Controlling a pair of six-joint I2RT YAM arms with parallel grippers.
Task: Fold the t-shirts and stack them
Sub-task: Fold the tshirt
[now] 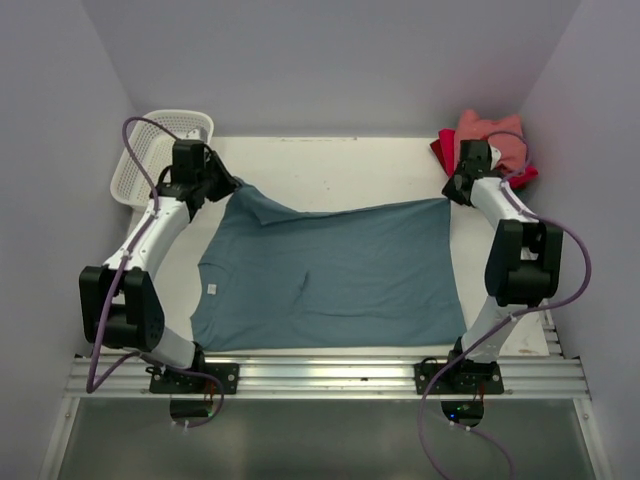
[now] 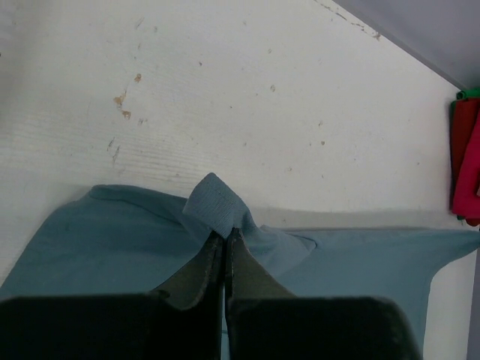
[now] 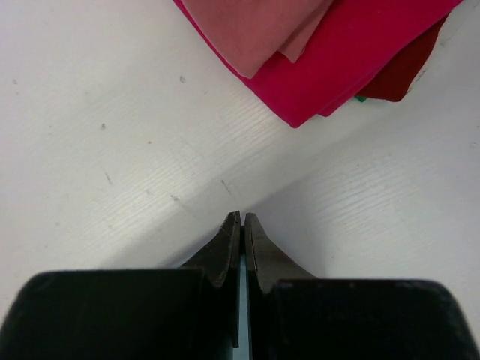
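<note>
A large dusty teal-blue t-shirt (image 1: 330,275) lies spread flat across the white table. My left gripper (image 1: 232,185) is shut on its far left corner, and a fold of teal cloth (image 2: 217,206) sticks out past the fingertips. My right gripper (image 1: 452,193) is shut on the shirt's far right corner; a thin strip of teal shows between its fingers (image 3: 259,259). A stack of folded salmon-pink, red and green t-shirts (image 1: 490,145) sits at the far right corner, just beyond the right gripper; it also shows in the right wrist view (image 3: 322,45).
A white mesh basket (image 1: 160,150) stands at the far left corner, behind the left arm. Grey walls close in the table on three sides. A metal rail (image 1: 320,375) runs along the near edge.
</note>
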